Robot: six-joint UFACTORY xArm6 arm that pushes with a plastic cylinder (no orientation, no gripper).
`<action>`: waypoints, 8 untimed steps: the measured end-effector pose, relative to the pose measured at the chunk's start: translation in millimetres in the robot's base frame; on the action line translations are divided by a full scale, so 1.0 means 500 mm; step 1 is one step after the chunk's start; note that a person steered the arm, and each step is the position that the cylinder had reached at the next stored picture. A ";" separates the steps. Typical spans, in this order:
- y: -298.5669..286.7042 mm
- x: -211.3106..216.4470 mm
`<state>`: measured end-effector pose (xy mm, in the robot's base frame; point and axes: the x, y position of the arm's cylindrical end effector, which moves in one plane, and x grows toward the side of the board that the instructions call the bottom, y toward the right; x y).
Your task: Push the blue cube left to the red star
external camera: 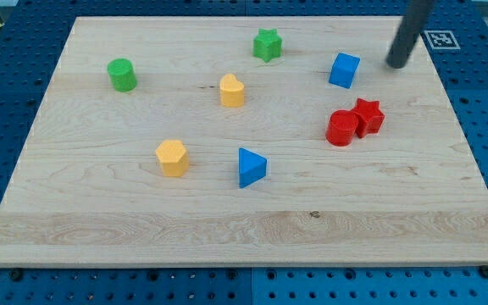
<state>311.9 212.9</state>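
The blue cube [344,70] sits on the wooden board [100,220] in the upper right part. The red star [368,116] lies below it and slightly to the view's right, touching a red cylinder [341,129] on its left side. My tip [395,63] is the lower end of a dark rod coming in from the view's top right. It stands to the right of the blue cube, a short gap away, and above the red star.
A green star [267,45] is at the top centre, a green cylinder [122,74] at upper left. A yellow block [232,90] sits mid-board, a yellow hexagonal block [173,158] at lower left, a blue triangular block [251,167] below centre.
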 end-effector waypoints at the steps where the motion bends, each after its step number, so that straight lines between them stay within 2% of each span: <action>1: -0.111 0.000; 2: -0.168 0.000; 3: -0.166 0.020; 4: -0.089 -0.012; 6: -0.149 0.045; 8: -0.158 0.109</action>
<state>366.5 133.8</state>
